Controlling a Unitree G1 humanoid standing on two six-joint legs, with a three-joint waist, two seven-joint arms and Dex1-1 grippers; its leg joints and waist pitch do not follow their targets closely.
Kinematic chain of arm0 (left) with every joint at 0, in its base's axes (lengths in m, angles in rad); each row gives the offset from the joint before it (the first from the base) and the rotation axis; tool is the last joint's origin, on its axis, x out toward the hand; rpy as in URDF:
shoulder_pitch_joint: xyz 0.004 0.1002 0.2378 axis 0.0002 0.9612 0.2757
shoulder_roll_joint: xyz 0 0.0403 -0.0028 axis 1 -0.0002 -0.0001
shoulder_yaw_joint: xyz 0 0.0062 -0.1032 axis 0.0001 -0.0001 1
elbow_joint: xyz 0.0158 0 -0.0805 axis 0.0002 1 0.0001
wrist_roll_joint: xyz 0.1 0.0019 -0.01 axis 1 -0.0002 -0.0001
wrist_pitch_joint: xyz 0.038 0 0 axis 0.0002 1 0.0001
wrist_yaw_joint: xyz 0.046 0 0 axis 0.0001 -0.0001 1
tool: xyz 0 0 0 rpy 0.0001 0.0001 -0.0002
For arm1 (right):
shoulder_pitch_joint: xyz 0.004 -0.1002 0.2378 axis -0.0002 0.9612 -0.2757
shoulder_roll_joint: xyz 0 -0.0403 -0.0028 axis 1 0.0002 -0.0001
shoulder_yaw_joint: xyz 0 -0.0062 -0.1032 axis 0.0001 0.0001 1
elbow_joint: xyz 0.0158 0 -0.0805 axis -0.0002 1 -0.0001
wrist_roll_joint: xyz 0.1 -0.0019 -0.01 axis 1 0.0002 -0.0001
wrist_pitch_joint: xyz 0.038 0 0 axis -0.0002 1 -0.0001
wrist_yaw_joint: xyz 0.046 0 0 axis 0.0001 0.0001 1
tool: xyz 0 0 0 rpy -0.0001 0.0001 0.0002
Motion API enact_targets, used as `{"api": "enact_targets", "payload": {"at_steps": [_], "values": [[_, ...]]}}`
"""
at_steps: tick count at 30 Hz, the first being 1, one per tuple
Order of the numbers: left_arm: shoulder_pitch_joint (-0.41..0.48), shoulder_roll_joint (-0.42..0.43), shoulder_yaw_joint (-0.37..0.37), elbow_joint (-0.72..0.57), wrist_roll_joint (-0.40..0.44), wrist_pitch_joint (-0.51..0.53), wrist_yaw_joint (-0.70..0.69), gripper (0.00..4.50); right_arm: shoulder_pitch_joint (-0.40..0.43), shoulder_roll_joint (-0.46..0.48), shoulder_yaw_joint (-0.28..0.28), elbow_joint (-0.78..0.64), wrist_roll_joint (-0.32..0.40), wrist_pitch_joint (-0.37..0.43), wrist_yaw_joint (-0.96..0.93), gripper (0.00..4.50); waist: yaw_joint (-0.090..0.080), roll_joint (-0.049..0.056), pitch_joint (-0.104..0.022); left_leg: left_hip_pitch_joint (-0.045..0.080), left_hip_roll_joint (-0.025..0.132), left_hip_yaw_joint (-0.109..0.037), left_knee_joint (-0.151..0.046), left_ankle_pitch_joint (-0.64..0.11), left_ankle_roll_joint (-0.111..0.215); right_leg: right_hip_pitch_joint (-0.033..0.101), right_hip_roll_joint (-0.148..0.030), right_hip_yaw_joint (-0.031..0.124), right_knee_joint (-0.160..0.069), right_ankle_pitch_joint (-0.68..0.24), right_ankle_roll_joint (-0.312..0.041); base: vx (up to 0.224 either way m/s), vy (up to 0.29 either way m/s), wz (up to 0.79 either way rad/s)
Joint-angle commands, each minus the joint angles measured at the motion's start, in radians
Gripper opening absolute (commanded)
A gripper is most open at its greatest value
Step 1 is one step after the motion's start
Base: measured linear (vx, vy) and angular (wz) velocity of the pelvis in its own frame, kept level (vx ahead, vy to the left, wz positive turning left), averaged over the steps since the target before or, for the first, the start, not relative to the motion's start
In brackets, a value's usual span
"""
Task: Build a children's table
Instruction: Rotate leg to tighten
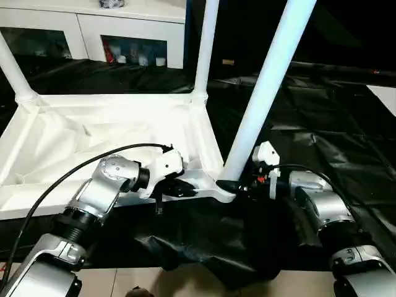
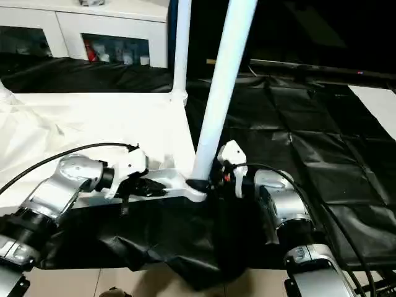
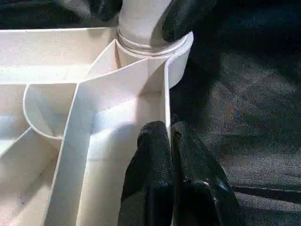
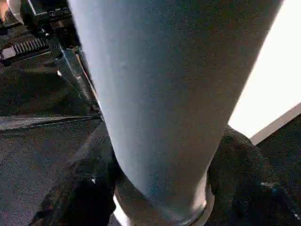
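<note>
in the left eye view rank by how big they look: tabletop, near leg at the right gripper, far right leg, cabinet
1. tabletop
2. near leg
3. cabinet, cropped, so unsure
4. far right leg
The near leg is closer to the camera, so its lead over the far one is partly nearness.

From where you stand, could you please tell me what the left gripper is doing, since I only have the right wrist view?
Observer: The left gripper is shut on the tabletop rim wall, right beside the corner socket that holds the near leg.
Operator: Thank you. Are any other legs standing?
Observer: Yes, two. The far right leg and the far left leg stand in their corner sockets.
Operator: And what is the tabletop lying on?
Observer: A black sheet is spread beneath it.
</note>
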Motion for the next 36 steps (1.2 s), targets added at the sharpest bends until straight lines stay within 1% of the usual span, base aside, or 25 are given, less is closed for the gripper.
{"api": "enact_targets", "payload": {"at_steps": [1,4,6,7,10,12,13,14,15,16,17,18,20,21,22,23,24,25,26,27,28,30,31,35,36], "values": [[0.014,0.011,-0.023,-0.014,0.011,0.007,-0.022,0.0,-0.018,-0.011,-0.001,0.037,-0.021,-0.012,-0.006,2.48,0.002,0.001,-0.065,0.013,-0.005,0.013,-0.063,-0.259,0.017,0.049,-0.036,0.031,-0.067,-0.22,-0.213,0.0,0.0,0.0],[0.013,0.011,-0.022,-0.015,0.009,0.011,-0.015,0.0,-0.024,-0.007,-0.002,0.048,-0.023,-0.014,-0.006,2.28,0.002,0.0,-0.064,0.012,-0.005,0.012,-0.064,-0.261,0.014,0.05,-0.036,0.031,-0.067,-0.225,-0.207,0.0,0.0,0.0],[0.012,0.01,-0.019,-0.015,0.006,0.013,-0.01,0.0,-0.027,-0.004,-0.001,0.055,-0.023,-0.014,-0.005,2.12,0.001,0.003,-0.065,0.015,-0.004,0.012,-0.064,-0.267,0.011,0.048,-0.036,0.032,-0.068,-0.224,-0.209,0.0,0.0,0.0],[0.01,0.003,-0.008,-0.005,0.006,0.014,0.013,0.0,-0.026,0.002,0.002,0.06,-0.019,-0.012,-0.004,2.07,0.001,0.001,-0.064,0.014,-0.005,0.013,-0.064,-0.272,0.01,0.048,-0.035,0.032,-0.068,-0.224,-0.208,0.0,0.0,0.0],[0.0,-0.012,0.007,0.015,0.009,0.012,0.057,0.0,-0.02,0.015,-0.002,0.064,-0.007,-0.004,-0.012,2.02,0.0,0.001,-0.062,0.017,-0.005,0.012,-0.067,-0.306,0.005,0.046,-0.035,0.032,-0.074,-0.271,-0.199,0.0,0.0,0.0],[-0.022,-0.044,0.028,0.046,0.021,0.022,0.141,0.0,-0.01,0.051,-0.019,0.082,0.002,0.016,-0.086,2.01,-0.001,-0.002,-0.059,0.019,-0.005,0.011,-0.068,-0.335,-0.002,0.043,-0.037,0.031,-0.08,-0.324,-0.187,0.0,0.0,0.0],[-0.03,-0.054,0.033,0.055,0.025,0.025,0.167,0.0,-0.01,0.065,-0.023,0.095,-0.005,0.017,-0.13,2.0,-0.001,-0.001,-0.06,0.022,-0.005,0.008,-0.069,-0.343,-0.011,0.042,-0.038,0.031,-0.083,-0.35,-0.178,0.0,0.0,0.0],[-0.041,-0.069,0.037,0.068,0.034,0.028,0.203,0.0,-0.011,0.084,-0.031,0.113,-0.013,0.015,-0.187,2.0,-0.004,-0.002,-0.059,0.02,-0.005,0.008,-0.07,-0.35,-0.016,0.038,-0.039,0.032,-0.084,-0.366,-0.172,0.0,0.0,0.0],[-0.048,-0.079,0.04,0.077,0.04,0.029,0.227,0.0,-0.012,0.096,-0.036,0.124,-0.017,0.013,-0.224,2.0,-0.003,-0.002,-0.059,0.021,-0.006,0.007,-0.07,-0.355,-0.022,0.039,-0.039,0.03,-0.086,-0.38,-0.166,0.0,0.0,0.0],[-0.062,-0.1,0.045,0.091,0.046,0.039,0.268,0.0,-0.017,0.123,-0.049,0.146,-0.018,0.021,-0.291,2.0,-0.005,0.0,-0.059,0.023,-0.006,0.005,-0.071,-0.372,-0.028,0.037,-0.039,0.03,-0.088,-0.405,-0.157,0.0,0.0,0.0],[-0.084,-0.135,0.053,0.114,0.057,0.05,0.338,0.0,-0.028,0.164,-0.067,0.175,-0.02,0.03,-0.393,2.0,-0.007,-0.001,-0.058,0.021,-0.007,0.003,-0.072,-0.379,-0.034,0.038,-0.04,0.028,-0.091,-0.429,-0.146,0.0,0.0,0.0],[-0.088,-0.14,0.055,0.117,0.058,0.051,0.348,0.0,-0.029,0.169,-0.069,0.18,-0.02,0.031,-0.407,2.0,-0.009,-0.001,-0.057,0.022,-0.008,0.003,-0.073,-0.387,-0.038,0.035,-0.04,0.027,-0.093,-0.445,-0.14,0.0,0.0,0.0],[-0.116,-0.181,0.064,0.146,0.061,0.066,0.416,0.0,-0.055,0.22,-0.081,0.222,-0.03,0.036,-0.533,1.99,-0.009,0.003,-0.059,0.024,-0.009,0.0,-0.071,-0.403,-0.039,0.033,-0.041,0.026,-0.099,-0.473,-0.125,0.0,0.0,0.0],[-0.129,-0.201,0.066,0.158,0.063,0.07,0.445,0.0,-0.072,0.247,-0.087,0.248,-0.036,0.041,-0.599,1.99,-0.012,0.001,-0.059,0.021,-0.01,0.001,-0.072,-0.402,-0.041,0.033,-0.04,0.026,-0.098,-0.472,-0.124,0.0,0.0,0.0],[-0.137,-0.218,0.064,0.162,0.063,0.07,0.455,0.0,-0.091,0.273,-0.089,0.269,-0.046,0.037,-0.66,1.99,-0.014,0.002,-0.061,0.023,-0.01,-0.001,-0.073,-0.402,-0.046,0.033,-0.04,0.025,-0.098,-0.471,-0.122,0.0,0.0,0.0],[-0.141,-0.228,0.062,0.163,0.062,0.07,0.458,0.0,-0.103,0.29,-0.089,0.283,-0.052,0.033,-0.698,1.99,-0.017,0.003,-0.059,0.021,-0.011,-0.001,-0.073,-0.408,-0.048,0.03,-0.04,0.025,-0.099,-0.469,-0.122,0.0,0.0,0.0],[-0.141,-0.228,0.062,0.163,0.062,0.07,0.458,0.0,-0.103,0.29,-0.089,0.283,-0.052,0.033,-0.698,1.99,-0.018,0.002,-0.06,0.022,-0.011,-0.002,-0.073,-0.409,-0.049,0.032,-0.04,0.024,-0.098,-0.465,-0.121,0.0,0.0,0.0],[-0.144,-0.24,0.058,0.167,0.063,0.057,0.46,0.0,-0.115,0.309,-0.08,0.294,-0.057,0.019,-0.682,1.99,-0.017,0.003,-0.062,0.021,-0.01,-0.001,-0.073,-0.41,-0.042,0.033,-0.039,0.025,-0.099,-0.444,-0.122,0.0,0.0,0.0],[-0.142,-0.246,0.052,0.161,0.062,0.053,0.447,0.0,-0.113,0.318,-0.055,0.275,-0.073,-0.005,-0.639,2.34,-0.017,0.003,-0.062,0.022,-0.009,0.0,-0.072,-0.411,-0.035,0.031,-0.038,0.026,-0.098,-0.419,-0.128,0.0,0.0,0.0],[-0.141,-0.247,0.051,0.16,0.062,0.052,0.445,0.0,-0.113,0.319,-0.052,0.272,-0.075,-0.008,-0.632,2.55,-0.016,0.003,-0.062,0.021,-0.009,0.001,-0.072,-0.407,-0.032,0.032,-0.037,0.027,-0.097,-0.407,-0.131,0.0,0.0,0.0],[-0.138,-0.247,0.047,0.157,0.062,0.045,0.436,0.0,-0.115,0.323,-0.049,0.267,-0.071,-0.006,-0.603,2.69,-0.015,0.002,-0.064,0.017,-0.01,0.002,-0.072,-0.389,-0.027,0.036,-0.036,0.028,-0.092,-0.374,-0.139,0.0,0.0,0.0],[-0.129,-0.234,0.04,0.152,0.061,0.026,0.408,0.0,-0.119,0.315,-0.059,0.263,-0.054,0.008,-0.56,2.76,-0.014,0.001,-0.064,0.015,-0.009,0.003,-0.073,-0.372,-0.019,0.04,-0.036,0.028,-0.088,-0.343,-0.148,0.0,0.0,0.0],[-0.118,-0.213,0.04,0.156,0.059,-0.011,0.384,0.0,-0.122,0.29,-0.062,0.263,-0.051,0.01,-0.524,2.86,-0.014,-0.001,-0.064,0.013,-0.009,0.003,-0.073,-0.359,-0.015,0.042,-0.036,0.028,-0.086,-0.331,-0.151,0.0,0.0,0.0],[-0.11,-0.194,0.037,0.159,0.057,-0.035,0.364,0.0,-0.129,0.268,-0.06,0.278,-0.055,-0.004,-0.489,3.15,-0.013,0.0,-0.065,0.013,-0.008,0.006,-0.073,-0.331,-0.009,0.045,-0.036,0.03,-0.082,-0.292,-0.17,0.0,0.0,0.0],[-0.103,-0.183,0.035,0.155,0.054,-0.051,0.346,0.0,-0.129,0.252,-0.055,0.279,-0.057,-0.009,-0.459,3.25,-0.014,-0.003,-0.065,0.013,-0.008,0.007,-0.073,-0.328,-0.008,0.045,-0.037,0.03,-0.083,-0.292,-0.17,0.0,0.0,0.0]]}}
